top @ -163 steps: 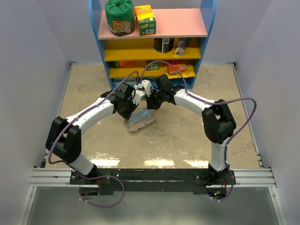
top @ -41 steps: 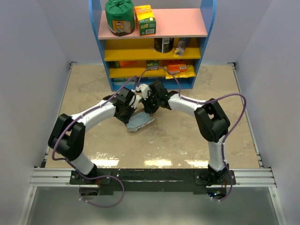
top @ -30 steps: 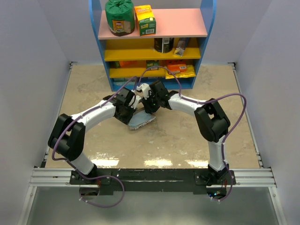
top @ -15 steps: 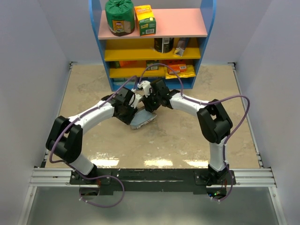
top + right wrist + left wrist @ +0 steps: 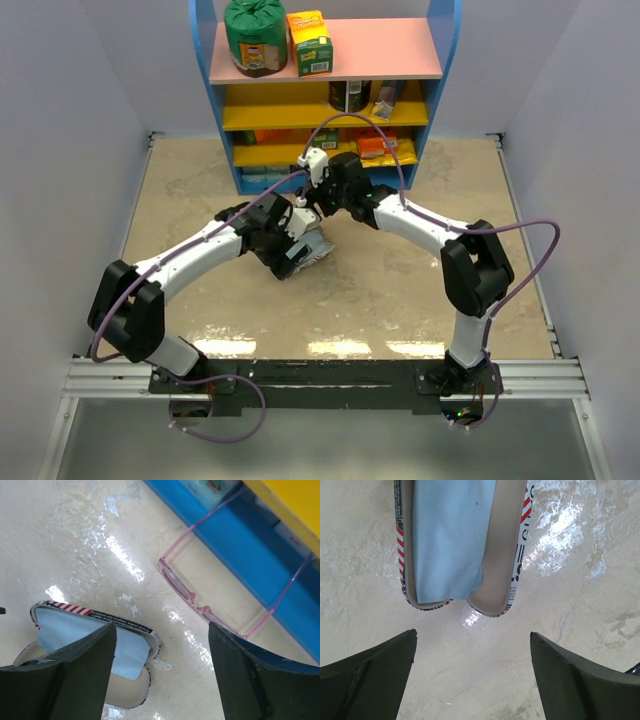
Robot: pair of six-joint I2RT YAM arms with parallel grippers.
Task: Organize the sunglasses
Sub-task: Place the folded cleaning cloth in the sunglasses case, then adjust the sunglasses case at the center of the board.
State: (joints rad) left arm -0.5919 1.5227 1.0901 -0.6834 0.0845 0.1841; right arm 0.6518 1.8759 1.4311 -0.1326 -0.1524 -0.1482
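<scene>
The sunglasses (image 5: 186, 593), pink with thin arms, lie unfolded on the floor against the blue shelf base (image 5: 240, 545), in the right wrist view. My right gripper (image 5: 160, 627) hangs open above the floor between them and the flag-print pouch (image 5: 127, 626), touching neither. The pouch (image 5: 506, 555) lies open with a light blue cloth (image 5: 447, 540) in its mouth. My left gripper (image 5: 472, 634) is open just short of the pouch's end, with bare floor between its fingers. From above, both grippers (image 5: 293, 243) (image 5: 316, 203) hover near the pouch (image 5: 312, 254); the sunglasses do not show there.
A blue shelf unit (image 5: 325, 60) with pink and yellow boards stands at the back, holding a green bag (image 5: 255, 38), a carton (image 5: 310, 42), a can and snack packs. Grey walls close in the left and right sides.
Both grippers have opened wide and come off the pouch, which now lies open on the floor. The right gripper has lifted back toward the shelf; the left gripper has barely moved.
</scene>
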